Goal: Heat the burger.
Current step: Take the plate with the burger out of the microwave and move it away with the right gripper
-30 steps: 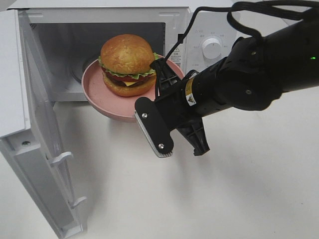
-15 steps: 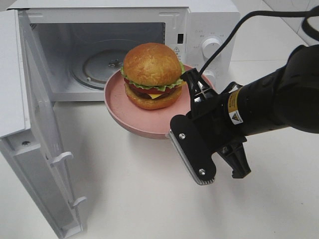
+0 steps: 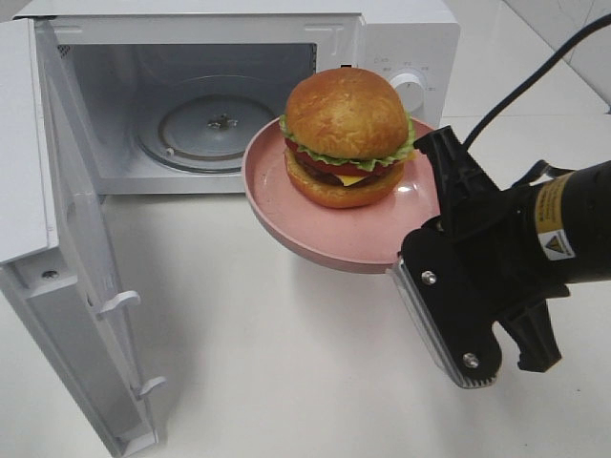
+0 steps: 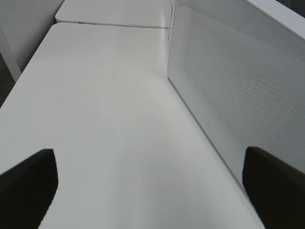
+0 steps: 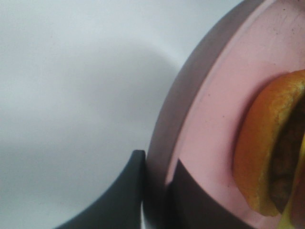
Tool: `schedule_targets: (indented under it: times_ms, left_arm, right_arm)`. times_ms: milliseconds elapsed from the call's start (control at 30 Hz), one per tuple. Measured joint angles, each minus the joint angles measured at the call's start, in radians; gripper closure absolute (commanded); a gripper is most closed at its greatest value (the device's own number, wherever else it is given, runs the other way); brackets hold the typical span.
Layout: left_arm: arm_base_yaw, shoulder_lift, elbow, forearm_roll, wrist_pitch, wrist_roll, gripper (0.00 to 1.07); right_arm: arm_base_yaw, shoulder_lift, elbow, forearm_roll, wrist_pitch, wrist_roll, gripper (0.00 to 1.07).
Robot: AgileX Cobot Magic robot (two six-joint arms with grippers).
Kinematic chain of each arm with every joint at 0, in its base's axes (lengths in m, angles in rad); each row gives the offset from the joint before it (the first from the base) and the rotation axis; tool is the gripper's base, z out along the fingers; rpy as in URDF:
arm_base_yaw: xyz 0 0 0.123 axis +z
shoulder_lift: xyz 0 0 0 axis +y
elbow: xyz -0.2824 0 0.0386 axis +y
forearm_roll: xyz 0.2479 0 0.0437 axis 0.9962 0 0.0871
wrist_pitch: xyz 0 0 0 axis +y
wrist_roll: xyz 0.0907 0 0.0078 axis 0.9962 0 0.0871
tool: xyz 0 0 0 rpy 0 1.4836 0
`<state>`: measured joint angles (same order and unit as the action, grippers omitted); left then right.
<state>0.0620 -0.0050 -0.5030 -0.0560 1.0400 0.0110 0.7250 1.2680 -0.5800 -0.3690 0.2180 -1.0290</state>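
The burger, with its golden domed bun, lettuce, tomato and cheese, stands upright on a pink plate. The plate hangs in the air in front of the microwave's control panel. My right gripper is shut on the plate's right rim. In the right wrist view the right gripper pinches the plate rim, with the burger just beyond. My left gripper is open and holds nothing, with only its two dark fingertips showing above the white table.
The white microwave stands at the back with its door swung open to the left. Its glass turntable is bare. The door's mesh panel runs alongside the left gripper. The white table spreads in front.
The right gripper has carried the plate and burger rightward and toward the front, from the mouth of the microwave cavity to in front of the control panel. The grip is unchanged.
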Motion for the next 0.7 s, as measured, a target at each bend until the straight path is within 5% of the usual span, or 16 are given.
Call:
schedule_targets:
  times_ms: [700]
  left_arm:
    - [0.000,0.000,0.000,0.000,0.000,0.000,0.09]
  right_arm:
    - [0.000,-0.275,0.082,-0.196,0.328,0.392,1.07]
